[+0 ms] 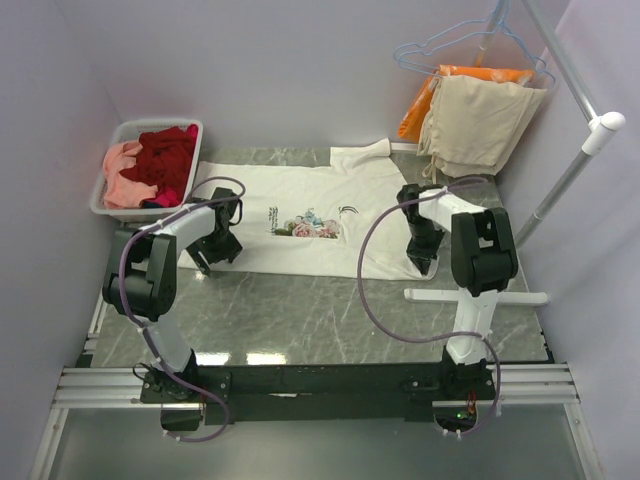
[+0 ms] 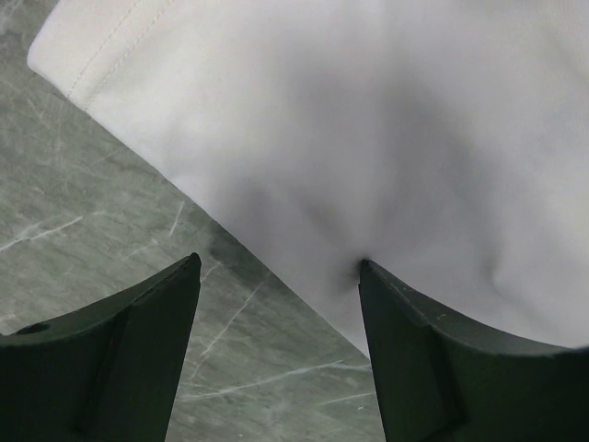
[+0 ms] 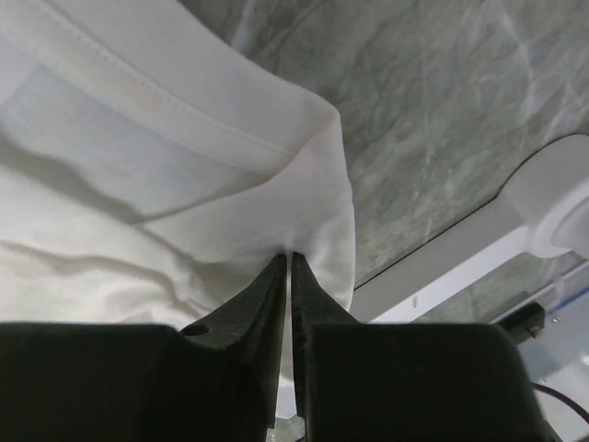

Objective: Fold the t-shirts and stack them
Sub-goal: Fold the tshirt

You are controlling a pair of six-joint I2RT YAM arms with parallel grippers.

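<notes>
We observe two arms (image 1: 150,270) angled down onto one white t-shirt (image 1: 270,190). The left gripper (image 2: 278,265) stands released over its edge; the right gripper (image 3: 288,262) grasps its hem.

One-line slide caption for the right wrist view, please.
Right gripper pinching a hemmed corner of the white t-shirt, grey marble table behind.

bare table (image 1: 300,320) between the arm bases and the white tee (image 1: 260,190) gives passage from side to side; the basket (image 1: 150,124) fills the far left corner; the rack foot (image 1: 525,297) lies just right of the right gripper (image 1: 424,265), its pole (image 1: 560,185) slants up there, and a beige cloth (image 1: 480,125) hangs over the far right corner
</notes>
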